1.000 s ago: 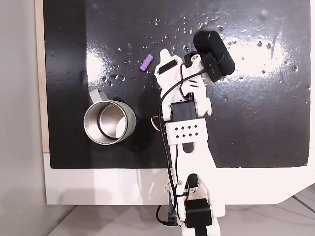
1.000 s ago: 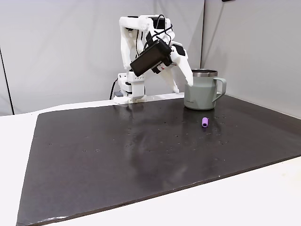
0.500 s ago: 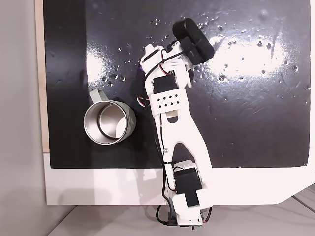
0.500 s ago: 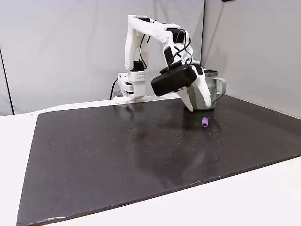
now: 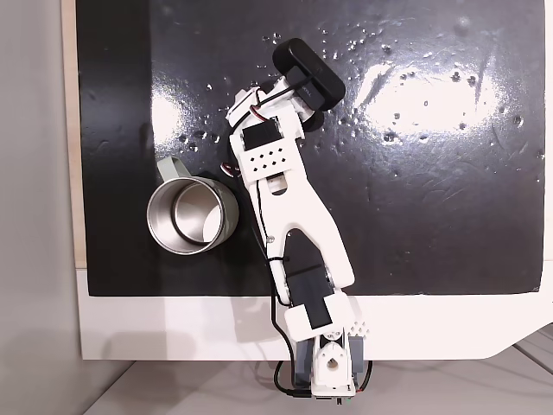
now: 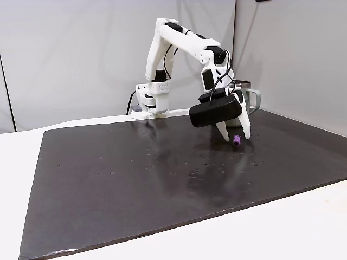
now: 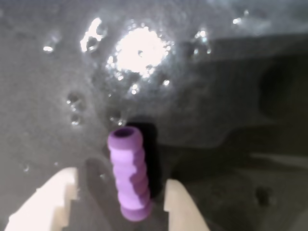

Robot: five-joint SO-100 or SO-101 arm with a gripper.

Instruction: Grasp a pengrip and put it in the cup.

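Observation:
The lilac ribbed pengrip (image 7: 129, 173) lies on the black mat, lengthwise between my two white fingertips in the wrist view. My gripper (image 7: 120, 185) is open, one finger on each side of the tube, with a gap on both sides. From the side, the gripper (image 6: 237, 135) hangs low over the pengrip (image 6: 237, 142), tips close to the mat. The steel cup (image 5: 192, 216) stands upright to the left of the arm in the top-down fixed view, handle toward the far left. In that view my wrist (image 5: 244, 102) covers the pengrip. From the side, the cup (image 6: 245, 85) stands just behind the gripper.
The black mat (image 5: 432, 173) covers most of the white table (image 5: 173, 328), and it is glossy with bright glare spots. My arm's base (image 5: 324, 372) sits at the near table edge. A black wrist camera (image 6: 216, 111) juts out beside the gripper.
My arm has stretched forward and swung left in the top-down view, then lowered, so the open gripper moved from beside the cup down to straddle the pengrip. Pengrip and cup have not moved.

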